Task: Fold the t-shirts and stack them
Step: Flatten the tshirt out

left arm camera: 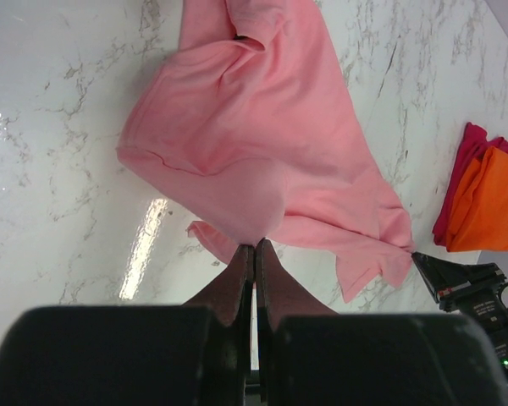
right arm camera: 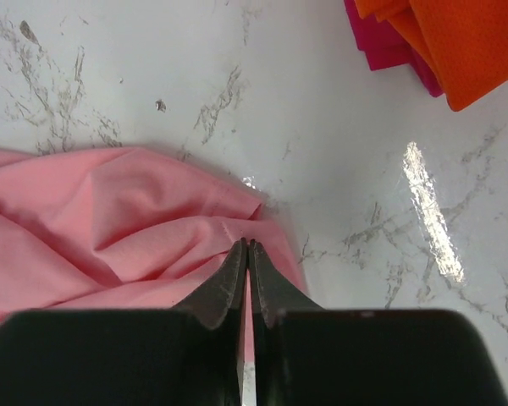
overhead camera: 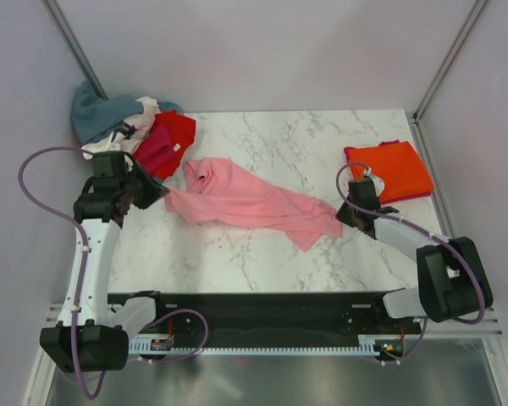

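A light pink t-shirt (overhead camera: 245, 199) (left arm camera: 262, 127) (right arm camera: 110, 220) lies crumpled and stretched across the middle of the marble table (overhead camera: 279, 144). My left gripper (overhead camera: 162, 193) (left arm camera: 254, 245) is shut on its left edge, with cloth pinched at the tips. At the shirt's right end, my right gripper (overhead camera: 340, 213) (right arm camera: 247, 244) has its jaws shut on a fold by the hem. A folded orange t-shirt (overhead camera: 389, 169) (left arm camera: 495, 199) (right arm camera: 466, 42) rests on a magenta one (right arm camera: 389, 46) at the right.
A heap of unfolded shirts sits at the back left corner: teal-grey (overhead camera: 97, 114), white (overhead camera: 118, 135), red (overhead camera: 173, 131) and magenta (overhead camera: 157, 152). Pale walls with metal posts (overhead camera: 444, 63) close in the table on three sides.
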Available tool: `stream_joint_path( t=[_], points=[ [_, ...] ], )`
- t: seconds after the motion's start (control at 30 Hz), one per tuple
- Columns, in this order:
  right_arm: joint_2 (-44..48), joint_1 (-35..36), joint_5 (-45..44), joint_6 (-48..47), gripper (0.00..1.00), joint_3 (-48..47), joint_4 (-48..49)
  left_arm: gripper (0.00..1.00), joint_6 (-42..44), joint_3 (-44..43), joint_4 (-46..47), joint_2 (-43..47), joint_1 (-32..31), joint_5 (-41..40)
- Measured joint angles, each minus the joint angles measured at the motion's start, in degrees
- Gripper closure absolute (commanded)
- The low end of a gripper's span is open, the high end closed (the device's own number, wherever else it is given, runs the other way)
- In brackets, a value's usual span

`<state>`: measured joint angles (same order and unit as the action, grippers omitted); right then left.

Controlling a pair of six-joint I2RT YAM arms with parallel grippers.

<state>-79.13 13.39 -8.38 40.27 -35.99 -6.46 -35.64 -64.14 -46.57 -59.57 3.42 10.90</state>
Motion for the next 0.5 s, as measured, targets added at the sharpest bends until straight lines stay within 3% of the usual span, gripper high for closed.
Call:
stream_joint_path(
  t=[0.13,0.5],
  points=[
    [0.63,-0.17,0.07,0.0,1.0,0.09,-0.04,0.98,0.17,0.0,0.0,0.0,0.0,-0.02],
    [15.06,-1.31,-4.63,-2.58,1.0,0.2,-4.55,0.98,0.33,0.0,-0.02,0.37,0.0,-0.24]
  ],
)
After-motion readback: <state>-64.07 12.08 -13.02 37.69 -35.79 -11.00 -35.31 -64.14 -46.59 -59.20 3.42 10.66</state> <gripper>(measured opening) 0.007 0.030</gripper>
